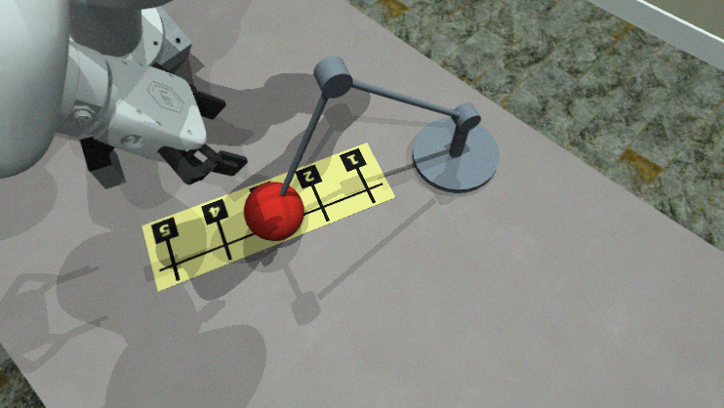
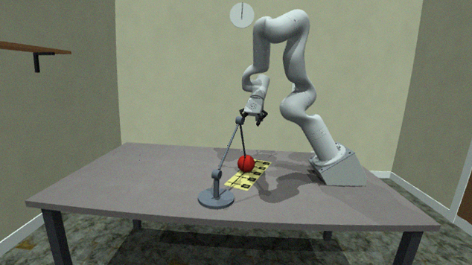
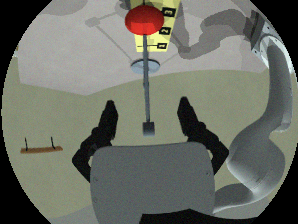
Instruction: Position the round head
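- Hanging high over the bench, the gripper (image 2: 253, 117) had its jaws spread wide with nothing between them.
- In the exterior view, at frame centre, it sat just right of the lamp's elbow (image 2: 239, 120), close to it; whether they touched could not be told.
- In the top view the gripper (image 1: 213, 137) filled the upper left, its dark fingers (image 1: 225, 163) pointing toward frame centre, apart from the head (image 1: 273, 211).
- The red head sat at the middle of the top view, over the yellow strip (image 1: 354, 189), covering label 3 and lying between labels 4 (image 1: 215, 211) and 2 (image 1: 308, 176).
- Label 5 (image 1: 165, 229) lay at the strip's lower left end, label 1 (image 1: 352, 159) at its upper right end beside the foot (image 1: 470, 167).
- The foot, a grey disc, rested on the bench (image 1: 506, 304) right of centre in the top view.
- In the exterior view the head (image 2: 246, 163) hung at the end of the thin upper rod, low above the strip (image 2: 242, 184); its clearance over the bench could not be judged.
- In the wrist view the fingers stood on either side of the elbow (image 3: 148, 127), with the head (image 3: 144, 20) near the top of the frame.
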`<state>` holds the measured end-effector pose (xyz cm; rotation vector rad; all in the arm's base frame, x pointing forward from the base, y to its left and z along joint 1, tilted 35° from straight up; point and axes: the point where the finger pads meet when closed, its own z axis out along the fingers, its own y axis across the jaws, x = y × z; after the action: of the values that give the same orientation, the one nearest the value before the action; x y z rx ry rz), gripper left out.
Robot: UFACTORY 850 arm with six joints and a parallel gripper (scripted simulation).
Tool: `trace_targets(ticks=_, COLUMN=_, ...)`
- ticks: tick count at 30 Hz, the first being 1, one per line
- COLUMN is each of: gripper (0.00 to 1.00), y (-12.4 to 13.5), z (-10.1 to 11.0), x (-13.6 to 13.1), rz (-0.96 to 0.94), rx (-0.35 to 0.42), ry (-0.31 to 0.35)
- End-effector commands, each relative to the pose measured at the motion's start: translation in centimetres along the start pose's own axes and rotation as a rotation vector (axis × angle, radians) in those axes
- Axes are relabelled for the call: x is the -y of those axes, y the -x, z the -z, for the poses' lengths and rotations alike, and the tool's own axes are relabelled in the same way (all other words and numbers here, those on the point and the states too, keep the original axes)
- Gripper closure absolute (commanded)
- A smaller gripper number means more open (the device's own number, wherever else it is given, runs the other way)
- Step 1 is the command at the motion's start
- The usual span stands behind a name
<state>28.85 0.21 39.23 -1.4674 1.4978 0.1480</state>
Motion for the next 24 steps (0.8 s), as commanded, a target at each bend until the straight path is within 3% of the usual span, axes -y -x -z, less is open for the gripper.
trace_targets(ticks=1, gripper=0.0, y=0.0, z=0.0, x=0.0, rz=0.001, rx=0.0, ry=0.0)
trace_targets(ticks=24, gripper=0.0, y=4.5, z=5.8, x=0.1, rz=0.001, rx=-0.001, ry=0.0)
